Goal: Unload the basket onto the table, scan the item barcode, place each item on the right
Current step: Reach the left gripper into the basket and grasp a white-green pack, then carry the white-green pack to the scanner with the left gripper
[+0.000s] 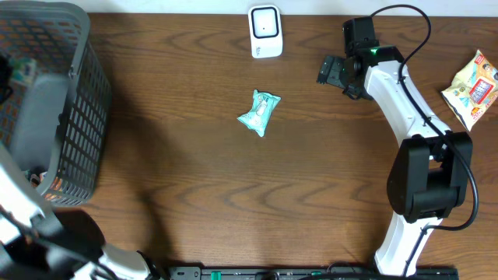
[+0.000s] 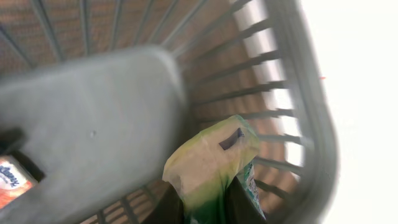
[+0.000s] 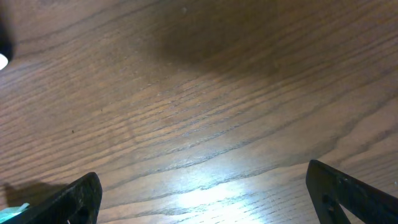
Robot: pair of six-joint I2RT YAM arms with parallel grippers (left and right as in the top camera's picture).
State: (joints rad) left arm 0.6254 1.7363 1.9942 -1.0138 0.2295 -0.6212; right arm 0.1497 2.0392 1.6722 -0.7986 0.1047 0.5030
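**Left gripper** (image 2: pixel 205 202): pressed together on the lower edge of a yellow-green pouch (image 2: pixel 211 162). The pouch stands up ahead of the fingers, inside the basket (image 2: pixel 311 124), close to its wall.

**Handling (judged):**
- The pouch looks like thin printed film: light, soft and creased, so it will likely flop above the pinch.
- The film is probably slick, and a hold on the edge alone may slip or let the pouch swing.
- The bottom-edge hold is sound, as it leaves both faces uncovered. No barcode shows in this view, so which face to present cannot be told.

**Around the tool:**
- The slatted basket wall rises just beyond and to the right of the pouch. Its rim must be cleared upward before any sideways travel.
- The basket's flat grey floor lies left of the fingers.
- A red-and-white packet (image 2: pixel 11 180) lies on that floor.

**Outside the basket:**
- The scanner (image 1: pixel 264 31) stands well apart from the left gripper, nearer the right one.
- A teal packet (image 1: pixel 259 113) lies on the table (image 3: pixel 186 93) in front of the scanner, a likely snag on a low path.
- The right gripper (image 3: pixel 211 199) is spread wide, holds nothing and hovers over bare wood.
- A snack bag (image 1: pixel 473 87) lies to the right of the right gripper's arm and obstructs nothing.
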